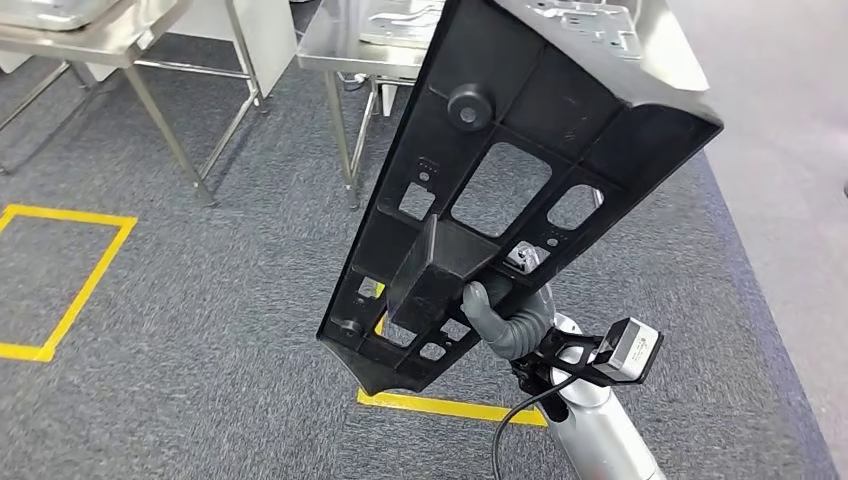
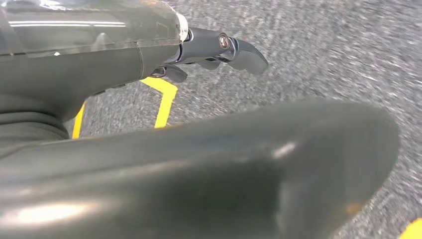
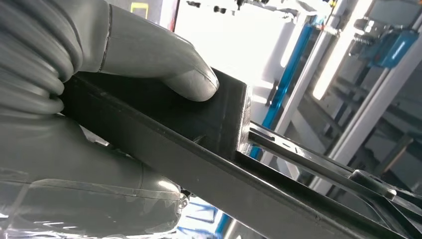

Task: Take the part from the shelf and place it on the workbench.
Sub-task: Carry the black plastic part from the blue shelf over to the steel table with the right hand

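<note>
The robot's right hand [image 1: 505, 318] is clamping a large black plastic part [image 1: 510, 170], a long flat panel with ribs, a round knob and several cut-out windows. The hand is gripping it near the lower, pointed end, around a raised block on the panel's face, and the panel is tilting up and away from the hand, its wide end rising above the near edge of a steel table [image 1: 340, 45]. In the right wrist view, the grey thumb [image 3: 169, 64] is pressing flat on the black block of the part [image 3: 219, 119] while the rest of the hand is bracing it from the other side.

The part is hanging in the air over grey carpet [image 1: 200, 280], not resting on any surface. A second steel table [image 1: 90, 40] is standing left of the first one. Yellow tape [image 1: 70, 290] is marking a square on the carpet to the left of the part, and another yellow strip [image 1: 450, 408] is lying just below its pointed end.

The left hand [image 2: 209, 50] is hanging over the carpet, holding nothing, with its dark fingers [image 2: 244, 52] stretching out loosely.
</note>
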Controlling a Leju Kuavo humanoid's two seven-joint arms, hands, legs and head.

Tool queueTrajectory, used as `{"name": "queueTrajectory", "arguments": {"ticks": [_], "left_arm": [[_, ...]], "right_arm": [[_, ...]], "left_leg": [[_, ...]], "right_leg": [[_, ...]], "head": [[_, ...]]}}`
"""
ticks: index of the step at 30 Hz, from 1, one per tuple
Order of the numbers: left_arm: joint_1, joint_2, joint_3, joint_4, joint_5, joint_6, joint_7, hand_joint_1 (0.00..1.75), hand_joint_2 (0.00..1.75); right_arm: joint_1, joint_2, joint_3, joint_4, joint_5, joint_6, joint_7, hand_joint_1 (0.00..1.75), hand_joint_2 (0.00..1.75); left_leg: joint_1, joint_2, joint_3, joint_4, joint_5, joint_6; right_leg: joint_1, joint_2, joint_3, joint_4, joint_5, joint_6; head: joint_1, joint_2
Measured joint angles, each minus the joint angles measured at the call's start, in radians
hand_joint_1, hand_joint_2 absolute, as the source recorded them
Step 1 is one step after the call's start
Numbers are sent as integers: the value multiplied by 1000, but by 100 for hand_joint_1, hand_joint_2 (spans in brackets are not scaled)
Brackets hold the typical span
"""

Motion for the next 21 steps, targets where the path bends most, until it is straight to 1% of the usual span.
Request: {"name": "queueTrajectory", "arguments": {"ticks": [1,2,3,4,5,6,7,8,9,10,11,12,13,14,15,16,17,18,19,20,21], "left_arm": [[0,-1,1,0,0,0,-1,0,0],[0,-2,1,0,0,-1,-2,0,0],[-1,-2,2,0,0,-1,-2,0,0],[-3,-2,2,0,0,-1,-2,0,0],[-5,-2,3,0,0,-2,-2,0,0],[-7,-3,3,0,0,-3,-2,0,0],[-7,-3,3,0,0,-5,-2,0,0],[-6,-3,4,0,0,-7,-2,0,0],[-4,-3,6,0,0,-8,-2,0,0],[-2,-3,8,0,0,-9,-2,0,0],[0,-3,10,0,0,-10,-2,0,0],[1,-2,11,0,0,-11,-3,0,0],[1,-2,13,0,0,-14,-4,0,0],[1,-2,14,0,0,-18,-6,0,0],[1,-2,15,0,0,-22,-8,0,0],[1,-2,16,0,0,-27,-10,0,0],[0,-2,17,0,0,-31,-11,0,0],[-1,-2,18,0,0,-35,-13,0,0],[-4,-2,18,0,0,-38,-15,0,0],[-5,-3,18,0,0,-41,-16,0,0],[-6,-3,19,0,-1,-43,-18,0,0]], "right_arm": [[0,0,0,-1,0,-1,0,175,175],[0,0,0,-3,0,-1,0,175,175],[0,0,-1,-4,0,-2,0,175,175],[1,0,-2,-6,0,-2,0,175,175],[2,0,-3,-7,0,-2,0,175,175],[2,0,-3,-9,0,-2,1,175,175],[1,2,-4,-10,0,-1,1,175,175],[1,3,-4,-10,0,-1,1,175,175],[1,5,-4,-10,0,0,1,175,175],[3,6,-4,-10,0,0,2,175,175],[4,6,-4,-9,0,0,2,175,175],[6,6,-4,-9,0,0,2,175,175],[6,6,-4,-8,0,1,3,175,175],[6,7,-4,-8,1,1,5,175,175],[5,8,-4,-8,1,1,7,175,175],[3,10,-4,-7,4,1,10,175,175],[2,11,-4,-7,8,1,13,175,175],[2,12,-4,-6,13,0,16,175,175],[2,12,-4,-6,17,0,18,175,175],[3,11,-4,-5,20,0,19,175,175],[2,11,-4,-5,20,0,19,175,175]], "left_leg": [[-2,9,3,0,-3,-5],[-4,18,5,0,-6,-10],[-6,29,8,-1,-8,-16],[-5,35,11,-3,-11,-21],[-4,27,13,2,-17,-27],[-2,8,6,22,-32,-31],[0,-19,-10,61,-56,-35],[2,-45,-37,120,-86,-38],[3,-60,-72,190,-117,-41],[4,-66,-103,248,-134,-44],[4,-68,-124,281,-135,-46],[5,-70,-127,274,-115,-47],[7,-74,-113,228,-78,-48],[9,-87,-87,160,-38,-47],[12,-105,-61,95,-10,-45],[13,-122,-42,50,5,-41],[12,-134,-32,26,8,-34],[10,-137,-30,23,4,-27],[10,-132,-29,22,6,-19],[10,-128,-26,17,9,-11],[11,-123,-24,13,12,-5]], "right_leg": [[5,-14,21,-42,11,-6],[10,-19,28,-59,11,-11],[13,-9,26,-60,11,-15],[10,4,27,-63,13,-20],[7,16,29,-68,15,-24],[3,26,31,-72,18,-30],[-1,36,34,-76,20,-35],[-1,46,35,-77,20,-38],[-1,58,36,-77,20,-41],[-1,71,36,-76,19,-41],[-1,85,36,-75,18,-41],[-2,100,37,-72,17,-40],[-3,113,38,-69,15,-38],[-4,126,38,-65,12,-34],[-3,137,36,-58,9,-30],[-3,147,34,-53,6,-24],[-3,154,30,-50,5,-18],[-4,161,28,-50,5,-11],[-5,166,26,-53,6,-4],[-6,157,25,-51,4,2],[-5,136,19,-37,-5,7]], "head": [[0,0],[0,0],[0,0],[0,0],[0,0],[0,0],[0,0],[0,0],[0,0],[0,0],[0,0],[0,0],[0,0],[0,0],[0,0],[0,0],[0,0],[0,0],[0,0],[0,0],[0,0]]}}
